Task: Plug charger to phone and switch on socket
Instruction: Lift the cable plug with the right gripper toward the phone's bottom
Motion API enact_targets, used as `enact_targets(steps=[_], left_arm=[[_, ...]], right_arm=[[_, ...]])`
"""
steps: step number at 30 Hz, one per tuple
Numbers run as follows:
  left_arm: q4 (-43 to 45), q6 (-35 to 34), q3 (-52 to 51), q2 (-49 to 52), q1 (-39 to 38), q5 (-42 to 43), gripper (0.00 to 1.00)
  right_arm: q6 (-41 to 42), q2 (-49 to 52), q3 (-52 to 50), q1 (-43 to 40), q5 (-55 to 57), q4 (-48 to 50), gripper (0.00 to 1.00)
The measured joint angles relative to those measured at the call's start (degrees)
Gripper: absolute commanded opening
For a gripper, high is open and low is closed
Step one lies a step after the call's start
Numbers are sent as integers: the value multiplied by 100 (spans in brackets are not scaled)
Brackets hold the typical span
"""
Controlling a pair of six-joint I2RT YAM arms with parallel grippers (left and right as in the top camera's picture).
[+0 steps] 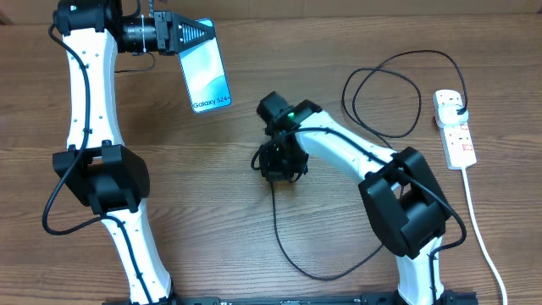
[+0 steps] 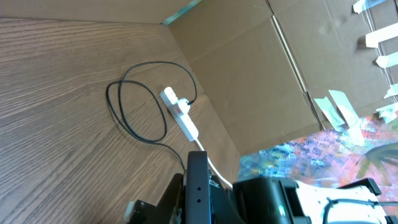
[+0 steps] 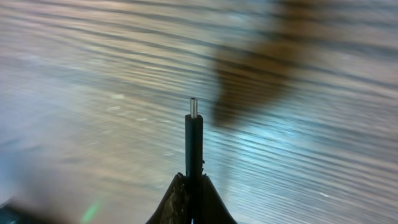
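Observation:
My left gripper [image 1: 196, 36] is shut on the phone [image 1: 206, 78] at its top end and holds it above the table at the back left, its teal "Galaxy" screen facing up. In the left wrist view the phone's dark edge [image 2: 198, 186] stands between the fingers. My right gripper [image 1: 277, 161] is shut on the charger's small plug tip [image 3: 193, 124], which points away over the wood. The black charger cable [image 1: 288, 241] loops across the table and up to the white plug in the socket [image 1: 456, 127] at the right; the socket also shows in the left wrist view [image 2: 179, 113].
The socket's white cord [image 1: 478, 229] runs down the right side toward the front edge. A cardboard wall [image 2: 261, 81] stands behind the table. The cable forms a coil [image 1: 381, 93] left of the socket.

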Motion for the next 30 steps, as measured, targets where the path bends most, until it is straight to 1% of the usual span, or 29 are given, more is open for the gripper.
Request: enact_targets(steps=[2,7,11,14,17,23,25,28,29,30], left_arm=[[7,0,0,0,0,0,4],[63,-35,0,0,0,17,4],[514,-221,-4,0,0,334,4],[988,-514,-13,0,0,595,4],[1366,-907,-15,0,0,728,4],[1928,-1604,-17,0,0,841,5],[2365,-2039,-31,0,0,844,4],[2975,-2728,-31,0,0,619,4],[3193,-3023,-33,0,0,522,4],[3556,-3484,-33,0,0,369,5]], right_arm=[[-260,-7,0,-153,-540,188,4],[-1021,-9,15,-651,-2426,992,4],[-1261,-11,15,-960,-3307,1552,4],[-1550,-13,17,-1178,-4035,1993,4],[-1764,-13,20,-1355,-4887,2717,4],[-1845,-31,37,-1414,-5910,4035,4],[-1753,-31,46,-1414,-6124,4457,4],[-1580,-31,46,-1414,-6240,4909,4],[-1526,-31,46,-1414,-6264,5042,4],[-1410,-31,46,-1416,-6293,5276,4]])
